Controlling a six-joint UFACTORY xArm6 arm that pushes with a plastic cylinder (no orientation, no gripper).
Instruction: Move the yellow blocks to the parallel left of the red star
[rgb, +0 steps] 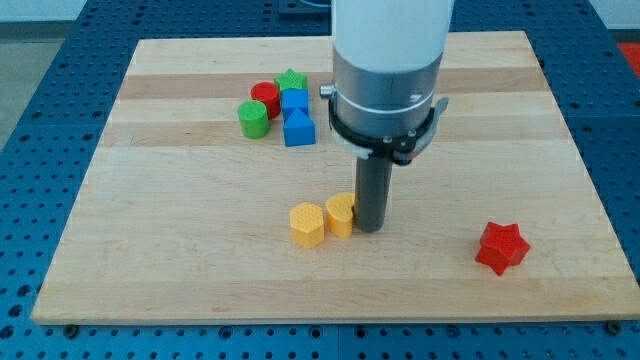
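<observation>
Two yellow blocks lie side by side near the board's middle bottom: a yellow hexagon (307, 224) on the left and a second yellow block (340, 214) to its right, shape partly hidden. My tip (369, 229) stands right against the right side of the second yellow block. The red star (500, 248) lies at the view's lower right, well apart from the tip and the yellow blocks.
A cluster sits at the view's upper left of centre: a red cylinder (265, 97), a green cylinder (254, 119), a green star (291, 80), and two blue blocks (294, 102) (298, 129). The wooden board (150, 250) ends in blue perforated table all round.
</observation>
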